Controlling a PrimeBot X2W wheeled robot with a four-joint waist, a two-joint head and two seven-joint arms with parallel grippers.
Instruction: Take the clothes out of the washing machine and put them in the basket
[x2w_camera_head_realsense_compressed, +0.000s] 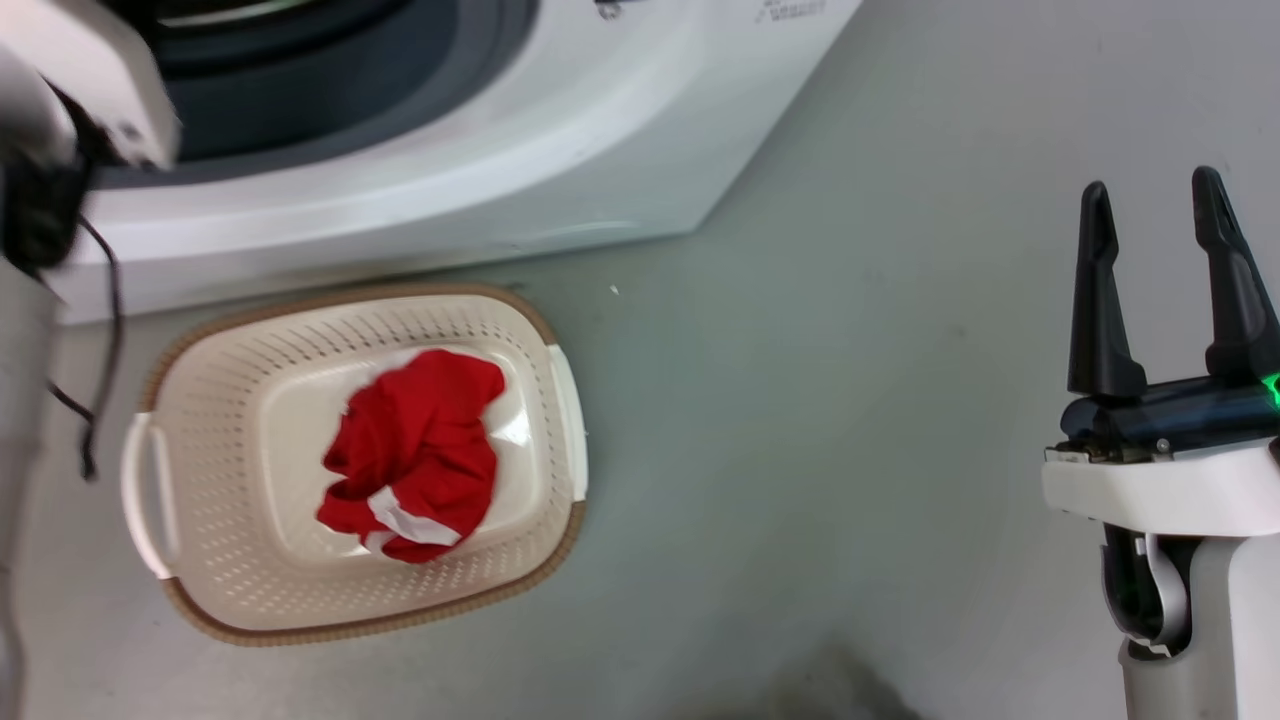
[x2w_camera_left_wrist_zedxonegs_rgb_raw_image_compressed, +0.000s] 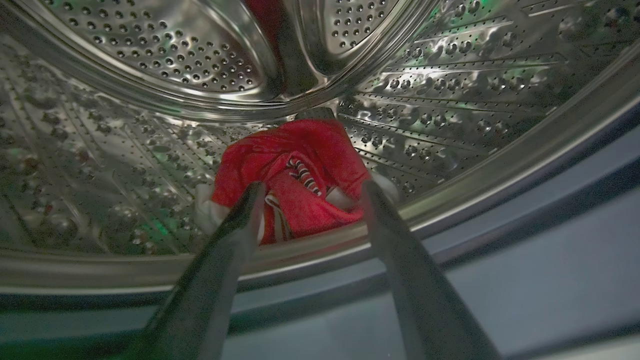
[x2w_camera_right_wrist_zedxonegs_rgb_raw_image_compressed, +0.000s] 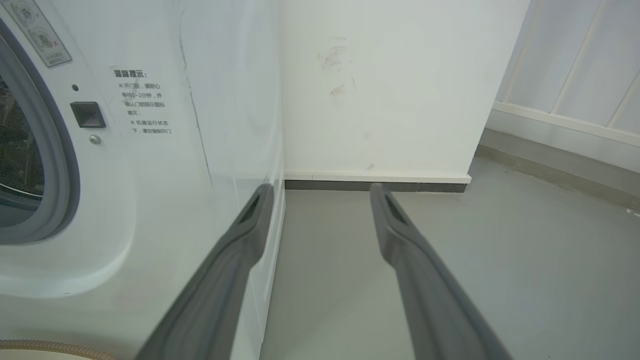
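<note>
One soft red cloth (x2w_camera_head_realsense_compressed: 415, 450) lies in the small cream plastic basket (x2w_camera_head_realsense_compressed: 200, 600), so we push our left gripper (x2w_camera_left_wrist_zedxonegs_rgb_raw_image_compressed: 314, 187), fingers spread wide, deeper into the shiny steel drum (x2w_camera_left_wrist_zedxonegs_rgb_raw_image_compressed: 450, 100) around the other red striped cloth (x2w_camera_left_wrist_zedxonegs_rgb_raw_image_compressed: 300, 150) before pinching, while our right gripper (x2w_camera_head_realsense_compressed: 1151, 183) hangs spread too, far right.

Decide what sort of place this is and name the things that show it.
Probably a laundry room: a front-loading washing machine stands beside a wall, with a basket holding a red garment on the grey floor.
</note>
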